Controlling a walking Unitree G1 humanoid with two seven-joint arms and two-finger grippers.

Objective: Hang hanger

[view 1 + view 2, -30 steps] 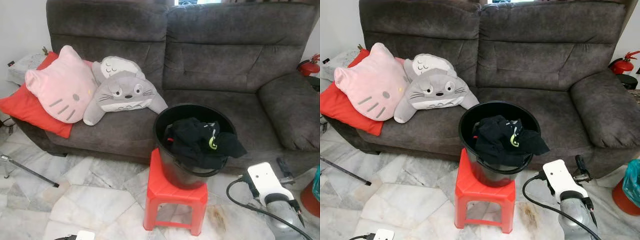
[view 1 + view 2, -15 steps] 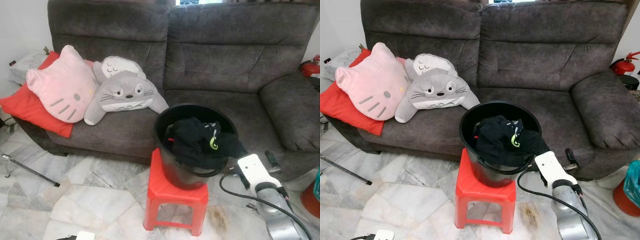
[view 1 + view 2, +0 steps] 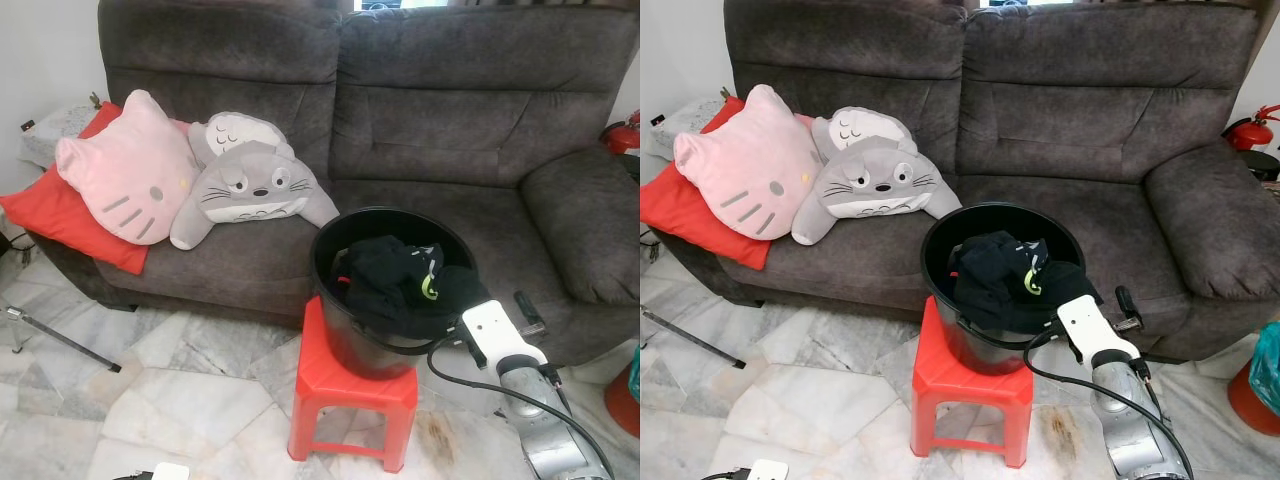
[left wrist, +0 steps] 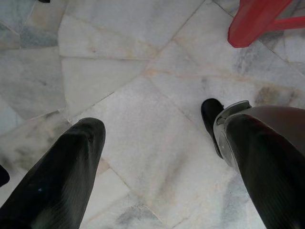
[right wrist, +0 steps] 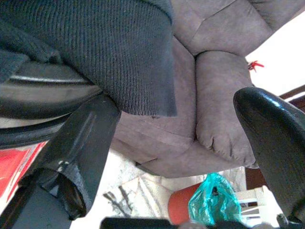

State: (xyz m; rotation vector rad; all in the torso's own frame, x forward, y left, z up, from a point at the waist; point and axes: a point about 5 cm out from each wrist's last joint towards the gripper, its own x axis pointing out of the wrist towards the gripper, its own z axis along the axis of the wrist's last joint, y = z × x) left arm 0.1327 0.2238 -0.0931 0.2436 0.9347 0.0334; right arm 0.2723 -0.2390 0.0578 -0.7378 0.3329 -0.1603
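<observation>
Black knit garment (image 3: 400, 280) heaped in round black plastic bucket (image 3: 940, 245) on red plastic stool (image 3: 352, 390), before grey fabric sofa (image 3: 450, 130). Judged soft, light, limp; best pinched at hem overhanging rim nearest right gripper (image 5: 174, 143), fingers spread wide beside that hem. Left gripper (image 4: 157, 157) spread over marble floor (image 4: 119, 67), idle. No hanger discernible; possibly buried in cloth. Bucket interior mostly hidden.
</observation>
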